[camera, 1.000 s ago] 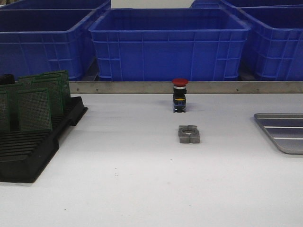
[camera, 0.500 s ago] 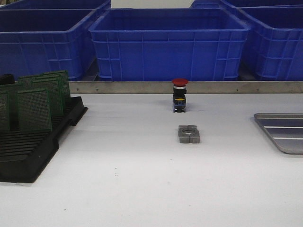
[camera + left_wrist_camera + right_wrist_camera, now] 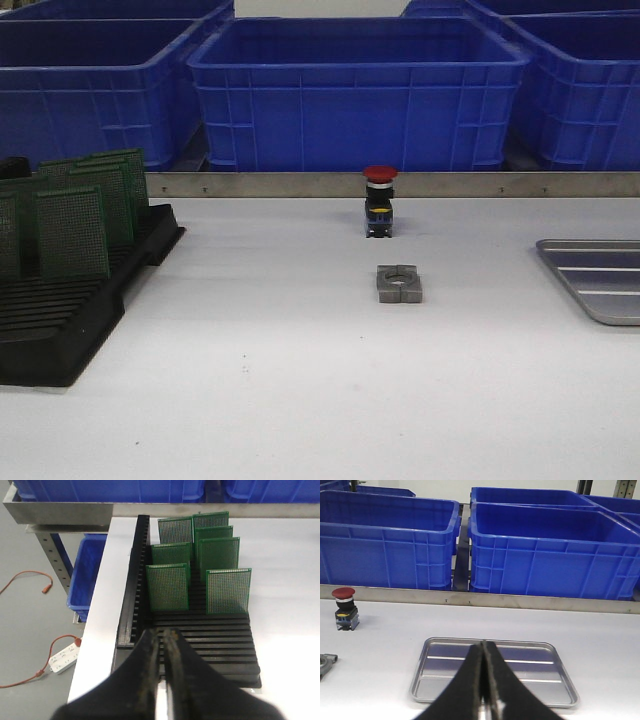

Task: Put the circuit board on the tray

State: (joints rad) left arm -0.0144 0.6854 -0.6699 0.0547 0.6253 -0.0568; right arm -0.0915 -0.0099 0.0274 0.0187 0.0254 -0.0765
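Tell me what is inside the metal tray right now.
Nothing visible: the tray shows only its bare ridged floor in the right wrist view. The closed right gripper covers a narrow strip of its near middle. The circuit boards stand in the black rack.

No legible text, labels, brands or numbers anywhere: boards, crates, push-button and tray all unmarked.

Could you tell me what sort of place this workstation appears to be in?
Probably an electronics assembly or factory workbench: green circuit boards stand in a black slotted rack, big blue crates line the back, and a red push-button switch sits on the table.
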